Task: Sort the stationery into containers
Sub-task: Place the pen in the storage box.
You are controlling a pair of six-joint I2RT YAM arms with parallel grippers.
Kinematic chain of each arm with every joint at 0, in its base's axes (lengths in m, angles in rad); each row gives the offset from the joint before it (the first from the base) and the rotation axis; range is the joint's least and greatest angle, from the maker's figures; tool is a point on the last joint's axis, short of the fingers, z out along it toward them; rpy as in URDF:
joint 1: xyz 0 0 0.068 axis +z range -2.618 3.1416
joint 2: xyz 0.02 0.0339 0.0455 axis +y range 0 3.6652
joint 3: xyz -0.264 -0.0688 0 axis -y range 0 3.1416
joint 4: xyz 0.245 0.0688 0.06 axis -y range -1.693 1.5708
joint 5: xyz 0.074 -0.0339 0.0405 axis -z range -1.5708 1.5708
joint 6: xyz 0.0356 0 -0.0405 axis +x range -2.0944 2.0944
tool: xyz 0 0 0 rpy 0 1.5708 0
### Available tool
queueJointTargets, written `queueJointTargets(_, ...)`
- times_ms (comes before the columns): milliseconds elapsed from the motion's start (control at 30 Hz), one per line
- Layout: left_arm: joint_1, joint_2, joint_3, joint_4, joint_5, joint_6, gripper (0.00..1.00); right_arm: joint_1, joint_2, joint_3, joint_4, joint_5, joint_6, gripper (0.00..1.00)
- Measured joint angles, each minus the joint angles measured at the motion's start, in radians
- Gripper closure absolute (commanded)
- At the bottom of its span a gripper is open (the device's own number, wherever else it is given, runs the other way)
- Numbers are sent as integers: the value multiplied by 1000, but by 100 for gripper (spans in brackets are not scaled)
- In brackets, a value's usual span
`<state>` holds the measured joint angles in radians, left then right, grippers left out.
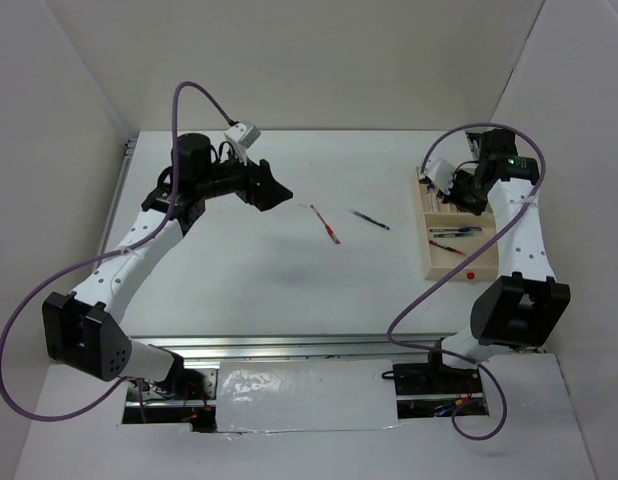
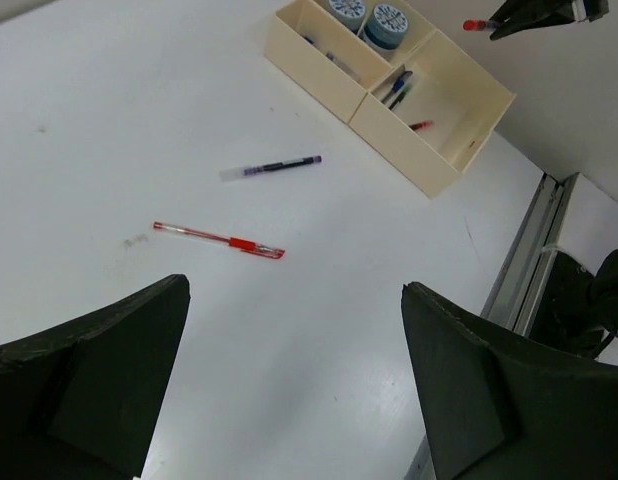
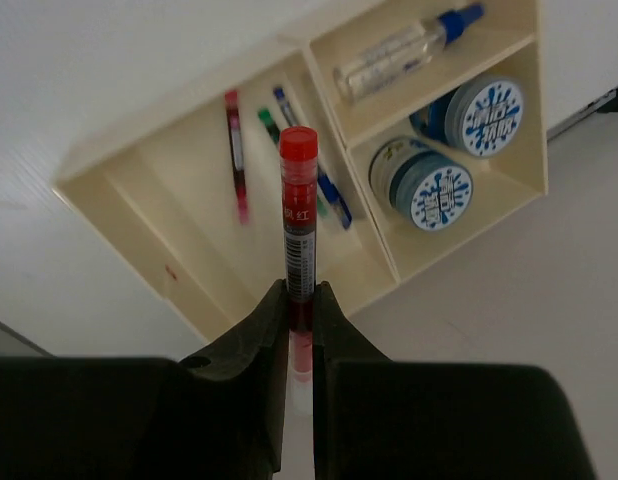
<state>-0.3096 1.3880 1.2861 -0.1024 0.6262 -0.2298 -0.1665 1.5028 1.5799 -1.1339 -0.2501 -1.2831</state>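
Fingers of the right gripper (image 3: 300, 300) are clenched on a red-capped pen (image 3: 298, 220), pinching its barrel near the lower end so that the capped end sticks out past the fingertips. In the right wrist view this pen hangs over the large compartment of the beige tray (image 3: 189, 240), and its cap lines up with the divider beside that compartment. Three pens lie flat on the floor of the large compartment: a red tray pen (image 3: 235, 150), a green tray pen (image 3: 269, 125) and a blue tray pen (image 3: 319, 170), the blue one passing directly under the gripped barrel. Beyond the divider, a clear bottle with a blue cap (image 3: 399, 52) lies on its side in one small compartment, and two blue-and-white rolls (image 3: 484, 115) sit side by side in the next. The left gripper (image 2: 294, 300) is spread wide and holds nothing, hovering above the white table (image 2: 109, 120), well apart from the tray. Two pens lie on the table ahead of its fingertips, between it and the tray: a loose red pen (image 2: 219, 240) nearer the fingers, and a dark pen (image 2: 272, 167) just beyond, nearer the tray.
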Motion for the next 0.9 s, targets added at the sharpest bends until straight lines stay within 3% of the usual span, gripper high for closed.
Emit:
queueJointTargets(167,-21,23,0,-32,-22,75,1,-13,7,-142,63,163,-249,97)
queueJointTargets(300,-36,60,12,-52,-66,146,1,-5,45,-223,145,264,-334,94)
queueJointTargets(433,-83,192,140,-140,-195,255,1,5,106,-288,241,345,-366,89)
queueJointTargets(600,-129,340,264,-181,-340,202,1,13,160,-333,310,420,-370,69)
queueJointTargets(700,-153,383,274,-180,-397,202,1,19,167,-352,350,459,-367,51)
queueJointTargets(800,-165,432,290,-193,-352,285,1,21,170,-359,376,483,-364,50)
queueJointTargets(900,-163,535,411,-266,-229,462,9,21,170,-352,378,488,-352,50)
